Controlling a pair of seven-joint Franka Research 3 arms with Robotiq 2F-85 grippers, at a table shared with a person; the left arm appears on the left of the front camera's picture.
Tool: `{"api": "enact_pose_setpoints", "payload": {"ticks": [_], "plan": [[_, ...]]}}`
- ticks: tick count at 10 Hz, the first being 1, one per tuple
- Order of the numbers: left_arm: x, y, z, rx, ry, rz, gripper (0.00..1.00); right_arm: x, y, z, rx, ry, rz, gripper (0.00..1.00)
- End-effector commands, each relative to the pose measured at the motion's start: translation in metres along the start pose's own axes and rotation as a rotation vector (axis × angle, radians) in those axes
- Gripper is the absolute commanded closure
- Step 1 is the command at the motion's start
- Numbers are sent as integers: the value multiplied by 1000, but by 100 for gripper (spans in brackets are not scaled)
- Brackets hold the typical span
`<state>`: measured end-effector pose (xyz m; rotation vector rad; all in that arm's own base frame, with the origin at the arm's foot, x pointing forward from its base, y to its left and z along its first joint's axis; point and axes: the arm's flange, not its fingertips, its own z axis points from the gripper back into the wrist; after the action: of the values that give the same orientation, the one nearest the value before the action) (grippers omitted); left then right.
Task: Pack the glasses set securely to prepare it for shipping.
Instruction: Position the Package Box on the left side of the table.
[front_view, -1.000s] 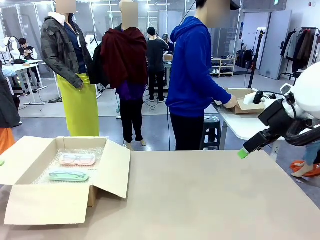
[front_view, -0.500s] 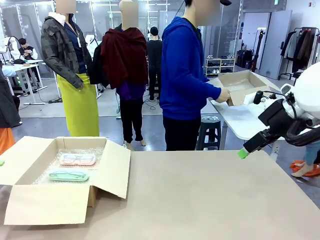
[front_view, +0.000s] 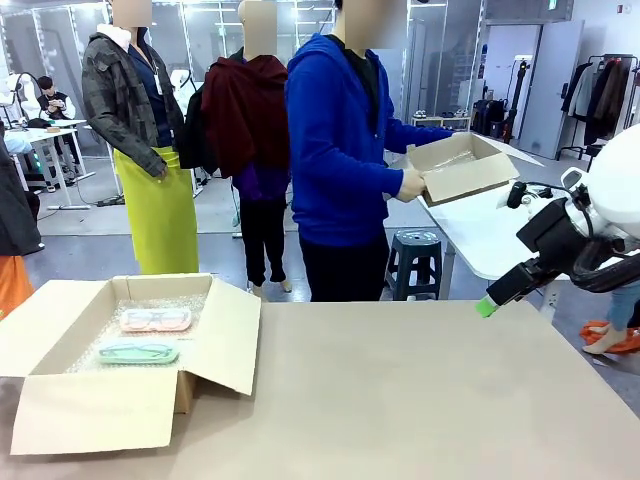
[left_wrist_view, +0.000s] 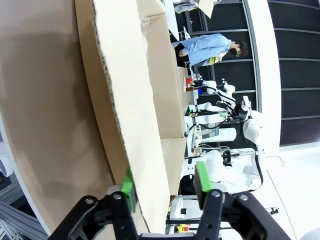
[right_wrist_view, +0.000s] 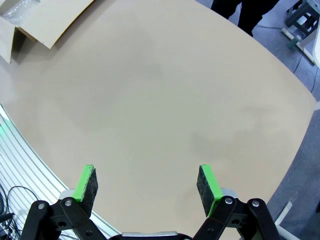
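A large brown cardboard box (front_view: 120, 350) sits open at the left of the tan table (front_view: 420, 400), lined with bubble wrap (front_view: 150, 305), its flaps folded outward. Inside it lie the two glasses cases, side by side but apart: the pale pink case (front_view: 155, 320) farther from the robot and the mint green case (front_view: 138, 351) nearer. Each lies flat on the wrap with its long axis running left to right across the table, parallel to the box's front wall, rounded ends pointing toward the box's side walls. In the left wrist view the left gripper (left_wrist_view: 162, 187) has its green pads spread wide, with the edge of one of the box's flaps (left_wrist_view: 135, 125) standing between them; whether a pad touches the cardboard I cannot tell. The right gripper (right_wrist_view: 147, 182) hangs over bare table with its fingers wide apart and nothing between them; in the front view it sits at the table's right edge, a green pad (front_view: 487, 306) showing. Beyond the table a person in a blue hoodie (front_view: 340, 150) holds a second, smaller cardboard box (front_view: 462, 170) in both hands.
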<state>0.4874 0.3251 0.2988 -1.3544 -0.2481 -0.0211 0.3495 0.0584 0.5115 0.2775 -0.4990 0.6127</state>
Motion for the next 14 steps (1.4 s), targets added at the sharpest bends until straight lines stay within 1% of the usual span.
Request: {"api": "enact_pose_setpoints", "payload": {"ticks": [1, 2, 3, 4, 5, 6, 7, 8, 9, 10, 11, 12, 13, 14], "plan": [[-5, -12, 6, 59, -24, -52, 0, 0, 1, -1, -8, 0, 5, 0], [0, -22, 10, 92, -28, -83, 0, 0, 1, -1, -8, 0, 5, 0], [2, -50, 6, 134, -11, -188, 0, 0, 1, -1, -8, 0, 5, 0], [-4, -97, -8, 161, 66, -354, 0, 0, 1, -1, -8, 0, 5, 0], [-13, -145, -25, 268, 121, -509, 0, 0, 1, -1, -8, 0, 5, 0], [-21, -188, -45, 325, 178, -662, 0, 0, 1, -1, -8, 0, 5, 0], [-36, -225, -75, 435, 278, -815, 0, 0, 1, -1, -8, 0, 5, 0], [-44, -253, -98, 581, 242, -980, 0, 0, 1, -1, -8, 0, 5, 0], [-57, -278, -117, 601, 270, -1065, 0, 0, 1, -1, -8, 0, 5, 0], [-71, -288, -134, 594, 330, -1102, 0, 0, 1, -1, -8, 0, 5, 0], [-85, -292, -151, 617, 384, -1163, 0, 0, 1, -1, -8, 0, 5, 0], [-96, -295, -166, 631, 414, -1206, 0, 0, 1, -1, -8, 0, 5, 0], [-105, -296, -182, 679, 442, -1248, 0, 0, 1, -1, -8, 0, 5, 0], [-112, -296, -201, 724, 505, -1273, 0, 0, 1, -1, -8, 0, 5, 0]]}}
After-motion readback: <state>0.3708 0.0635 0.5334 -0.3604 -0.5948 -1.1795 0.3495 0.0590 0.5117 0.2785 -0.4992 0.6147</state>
